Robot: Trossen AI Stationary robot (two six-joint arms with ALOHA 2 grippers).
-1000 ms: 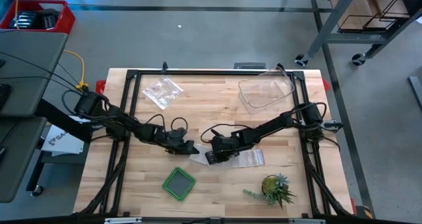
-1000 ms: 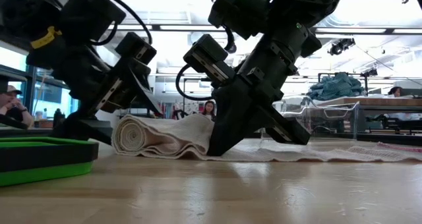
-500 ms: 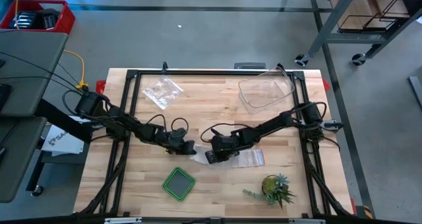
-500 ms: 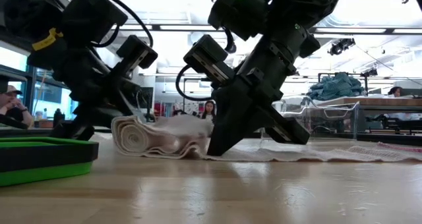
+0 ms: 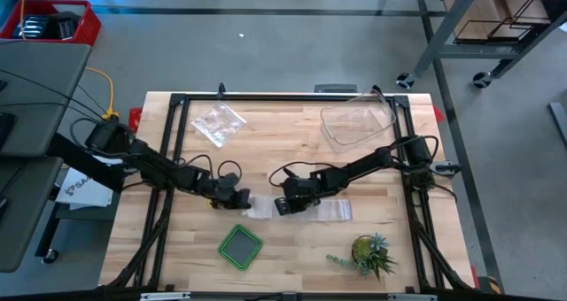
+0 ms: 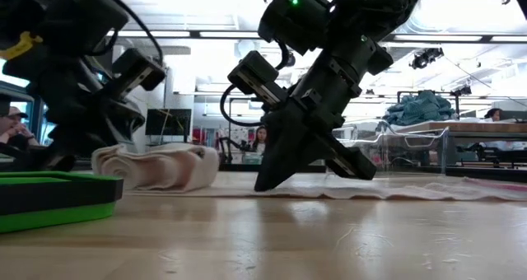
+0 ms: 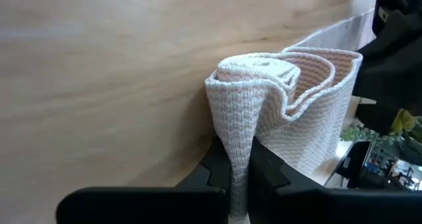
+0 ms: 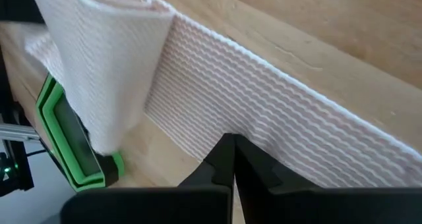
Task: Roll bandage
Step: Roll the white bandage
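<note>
The bandage is a loose white gauze roll (image 5: 258,209) lying on its side on the table, with a flat strip (image 5: 330,211) running from it toward the table's right. My left gripper (image 5: 237,198) stands at the roll's left side, shut on its outer wrap. My right gripper (image 5: 285,207) is shut, its tips down on the strip just right of the roll (image 6: 156,165). My left gripper pinches a raised fold of the roll's outer layer (image 7: 236,140) between its two fingers. The fingers slant down from the table's left. The roll (image 7: 283,95) rests on the table, its loose turns sagging open. My right gripper presses its shut fingertips (image 8: 229,151) down on the flat strip (image 8: 217,99) close to the roll. It slants down from the table's right. The strip lies flat on the table under the tips (image 6: 265,184).
A green-rimmed square tray (image 5: 241,246) lies near the front, just before the roll. A small potted plant (image 5: 370,254) stands at the front right. A clear plastic tub (image 5: 357,124) and a crinkly clear bag (image 5: 217,122) lie toward the far edge.
My left gripper has shut on the roll's outer wrap and moved toward the table's left edge, dragging the roll along the table away from my right gripper. The strip under my right gripper's tips has slid a little toward the table's left.
</note>
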